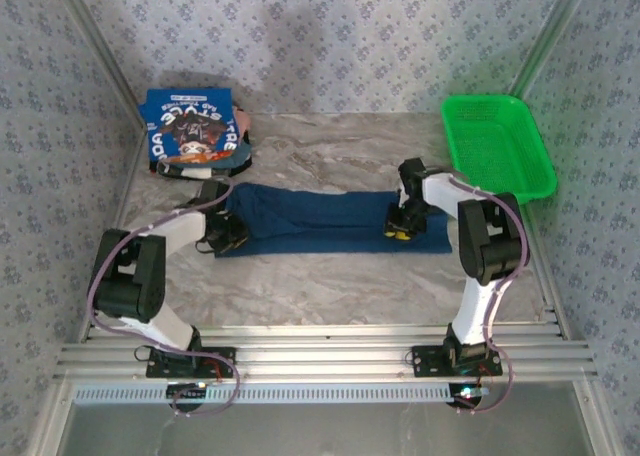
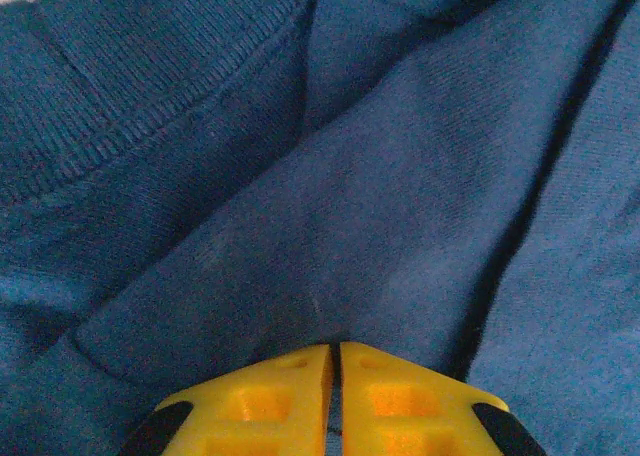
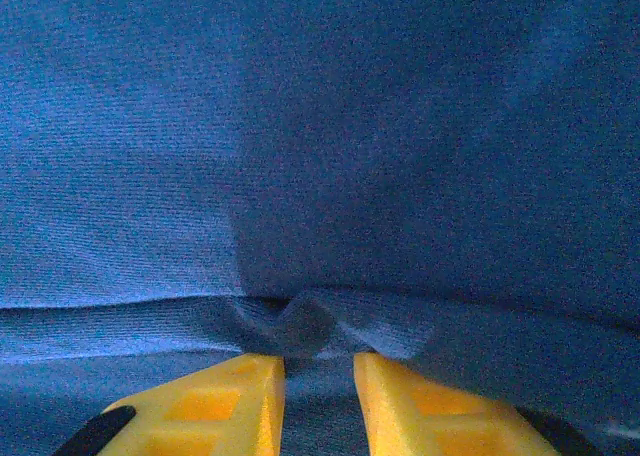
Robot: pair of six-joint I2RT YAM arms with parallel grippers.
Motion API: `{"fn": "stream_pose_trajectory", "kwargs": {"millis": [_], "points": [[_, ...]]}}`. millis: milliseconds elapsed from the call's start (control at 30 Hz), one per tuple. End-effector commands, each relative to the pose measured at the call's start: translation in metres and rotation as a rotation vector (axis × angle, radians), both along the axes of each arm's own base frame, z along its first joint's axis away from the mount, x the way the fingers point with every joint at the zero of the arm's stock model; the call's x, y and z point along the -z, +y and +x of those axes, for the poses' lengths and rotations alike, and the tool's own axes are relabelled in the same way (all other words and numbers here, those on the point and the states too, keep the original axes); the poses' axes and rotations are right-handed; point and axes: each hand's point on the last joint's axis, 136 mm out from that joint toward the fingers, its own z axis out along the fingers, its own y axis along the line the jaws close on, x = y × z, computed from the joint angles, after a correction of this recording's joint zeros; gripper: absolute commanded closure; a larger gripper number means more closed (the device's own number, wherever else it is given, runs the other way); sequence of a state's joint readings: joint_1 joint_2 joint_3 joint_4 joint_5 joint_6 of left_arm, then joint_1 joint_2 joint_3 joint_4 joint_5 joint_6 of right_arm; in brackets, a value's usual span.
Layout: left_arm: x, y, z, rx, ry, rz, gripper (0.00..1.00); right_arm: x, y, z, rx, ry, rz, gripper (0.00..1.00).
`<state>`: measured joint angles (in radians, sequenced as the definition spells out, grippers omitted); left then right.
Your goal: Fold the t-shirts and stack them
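Note:
A dark navy t-shirt [image 1: 320, 219] lies folded into a long strip across the middle of the table. My left gripper [image 1: 232, 238] is at its left end, near the ribbed collar [image 2: 130, 106]. Its yellow jaws [image 2: 336, 348] are pressed together with a thin layer of the cloth between them. My right gripper [image 1: 398, 232] is at the strip's right end. There its jaws [image 3: 319, 358] stand partly open at a bunched fold of the same cloth. A brighter blue t-shirt [image 1: 192, 126] with white lettering and a dark graphic lies folded at the back left.
A green mesh basket [image 1: 497, 146] stands at the back right, close behind the right arm. Patterned walls close in the table on three sides. Bare marbled tabletop [image 1: 330, 276] runs between the strip and the arm bases.

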<state>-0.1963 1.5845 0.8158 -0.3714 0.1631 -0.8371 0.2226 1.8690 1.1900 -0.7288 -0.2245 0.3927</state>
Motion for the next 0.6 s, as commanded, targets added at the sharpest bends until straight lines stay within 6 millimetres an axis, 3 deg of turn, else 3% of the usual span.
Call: {"fn": "stream_pose_trajectory", "kwargs": {"millis": [0,167,300,467,567], "points": [[0.020,0.032,-0.055,-0.046,0.187,0.133,0.88,0.017,-0.014,-0.045,0.036,0.142,-0.091,0.69],[-0.017,0.032,-0.049,-0.086,0.093,0.129,0.83,-0.008,-0.002,-0.041,-0.023,0.095,-0.114,0.54],[-0.052,0.015,-0.042,-0.095,-0.003,0.064,0.77,-0.040,0.006,-0.030,-0.061,0.021,-0.110,0.45],[-0.063,-0.018,-0.040,-0.140,-0.044,-0.119,0.71,-0.060,0.014,-0.025,-0.096,-0.042,-0.065,0.37],[-0.061,-0.033,-0.042,-0.139,-0.029,-0.162,0.64,-0.075,0.025,-0.021,-0.154,-0.119,-0.003,0.25]]}}
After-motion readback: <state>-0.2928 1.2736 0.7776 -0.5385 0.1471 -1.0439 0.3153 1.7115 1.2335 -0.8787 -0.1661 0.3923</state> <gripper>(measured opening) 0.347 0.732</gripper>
